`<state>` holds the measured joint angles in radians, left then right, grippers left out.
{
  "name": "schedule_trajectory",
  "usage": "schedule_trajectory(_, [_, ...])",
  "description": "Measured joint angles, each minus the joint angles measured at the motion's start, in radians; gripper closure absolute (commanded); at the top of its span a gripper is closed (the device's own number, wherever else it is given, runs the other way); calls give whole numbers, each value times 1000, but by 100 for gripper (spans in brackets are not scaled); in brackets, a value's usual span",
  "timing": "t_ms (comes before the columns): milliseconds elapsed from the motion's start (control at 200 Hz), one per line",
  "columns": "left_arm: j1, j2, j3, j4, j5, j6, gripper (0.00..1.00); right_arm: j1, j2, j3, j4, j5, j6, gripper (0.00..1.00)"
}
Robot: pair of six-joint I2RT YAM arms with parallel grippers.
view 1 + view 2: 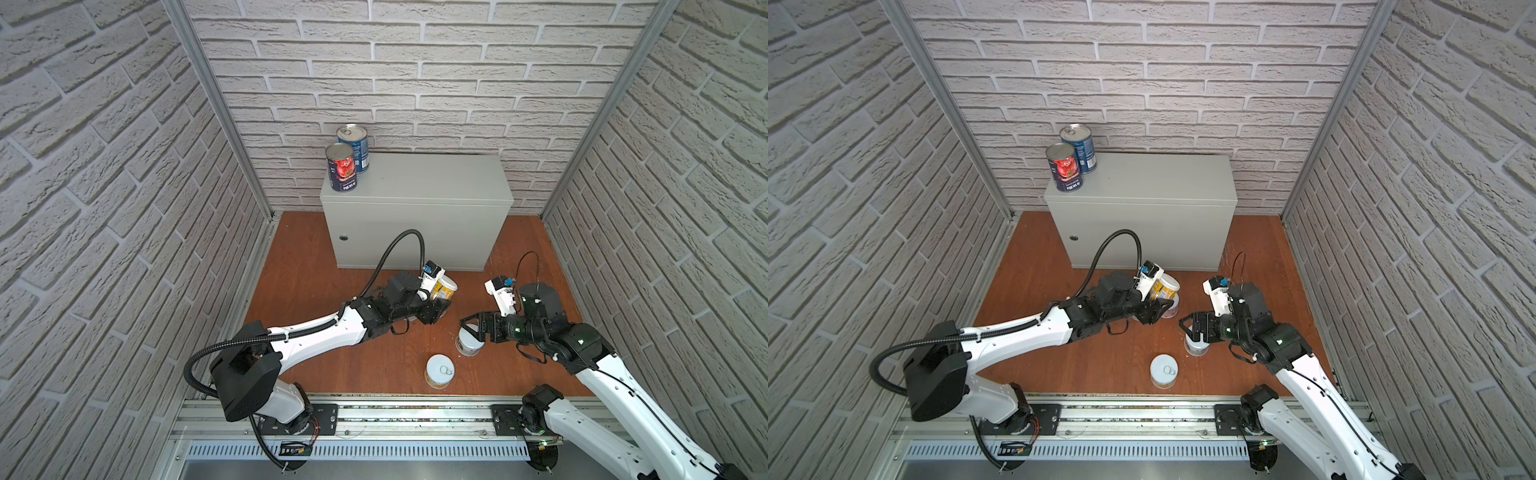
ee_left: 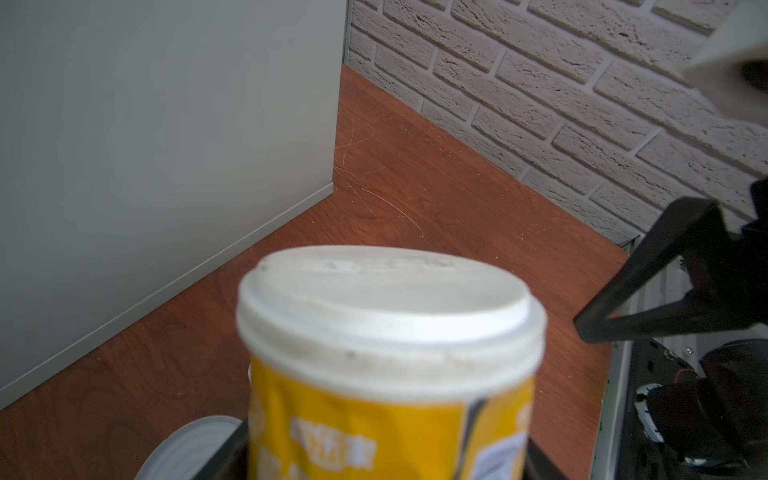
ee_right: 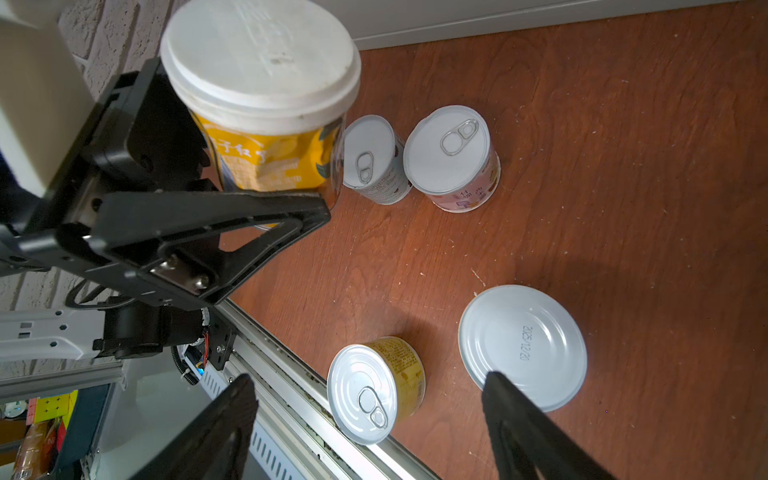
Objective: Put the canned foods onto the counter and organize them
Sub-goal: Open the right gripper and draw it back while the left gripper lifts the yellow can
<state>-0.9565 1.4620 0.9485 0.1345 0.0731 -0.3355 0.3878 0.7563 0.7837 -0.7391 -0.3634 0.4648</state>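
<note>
Two tall cans, the tomato one (image 1: 341,168) and the blue one (image 1: 355,145), stand on the left end of the grey counter (image 1: 424,178). My left gripper (image 1: 436,309) is shut on a yellow white-lidded can (image 2: 386,332), held tilted above the floor just in front of the counter. My right gripper (image 3: 370,380) hangs open over the floor cans. One of its fingers overlaps a can with a dated plain end up (image 3: 523,345). A short yellow can (image 3: 374,390) lies near the rail. A pale can (image 3: 374,162) and a pink one (image 3: 453,158) stand below the held can.
The reddish-brown floor (image 1: 316,291) is walled by brick on three sides. An aluminium rail (image 1: 395,415) with both arm bases runs along the front. The two grippers are close together, right of the floor's middle.
</note>
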Motion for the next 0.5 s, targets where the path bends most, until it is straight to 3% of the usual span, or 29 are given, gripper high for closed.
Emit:
schedule_trajectory(340, [4, 5, 56, -8, 24, -2, 61, 0, -25, -43, 100, 0, 36, 14])
schedule_trajectory(500, [14, 5, 98, -36, -32, -3, 59, 0, -58, -72, 143, 8, 51, 14])
